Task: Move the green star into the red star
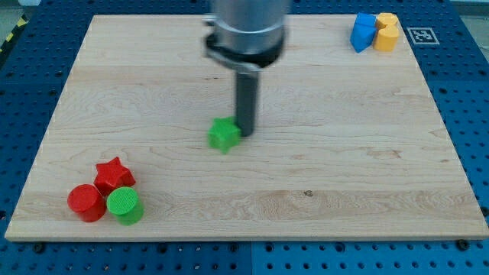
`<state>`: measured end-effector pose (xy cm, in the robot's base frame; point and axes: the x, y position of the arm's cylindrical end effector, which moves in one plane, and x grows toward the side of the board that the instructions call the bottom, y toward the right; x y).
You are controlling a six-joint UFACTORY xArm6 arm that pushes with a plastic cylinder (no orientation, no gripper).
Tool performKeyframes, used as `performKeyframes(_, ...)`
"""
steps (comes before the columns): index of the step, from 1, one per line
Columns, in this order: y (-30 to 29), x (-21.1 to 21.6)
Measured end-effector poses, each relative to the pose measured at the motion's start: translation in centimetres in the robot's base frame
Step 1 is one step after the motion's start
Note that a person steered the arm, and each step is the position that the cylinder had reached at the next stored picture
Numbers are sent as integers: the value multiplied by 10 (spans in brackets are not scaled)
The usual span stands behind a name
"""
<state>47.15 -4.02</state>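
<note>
Item 1, board point(306, 191): pale wooden top on a blue perforated bench; we take all positions from its edges and corners

Item 2, green star point(223, 134): lies near the board's middle, a little toward the view's left; this is the piece we are to move

Item 3, my tip point(246, 134): end of the dark rod, standing at the green star's right side, touching or just short of touching, which we cannot settle. We have no pincer; the rod grips nothing and can only push

Item 4, red star point(114, 175): near the bottom-left corner, well apart from the green star; our target

Item 5, red cylinder point(85, 202) and green cylinder point(124, 205): packed just below the red star, touching or nearly so

Item 6, blue block point(362, 32) and yellow block point(386, 32): together at the top-right corner, shapes unclear, out of the way

Handling note: in our judgement the push should run leftward and toward the bottom edge. We would set the tip slightly higher on the star's upper-right side, aim through its centre at the red star, and go slowly so it does not spin off or hit the green cylinder first
</note>
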Motion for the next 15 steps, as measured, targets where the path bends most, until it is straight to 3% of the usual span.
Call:
performKeyframes(1, -47, 6)
performKeyframes(4, -74, -28)
performKeyframes(5, -74, 5)
performKeyframes(8, -31, 10)
performKeyframes(10, -51, 27)
performKeyframes(11, -30, 8)
performKeyframes(12, -25, 23)
performKeyframes(13, -58, 46)
performKeyframes(15, -86, 40)
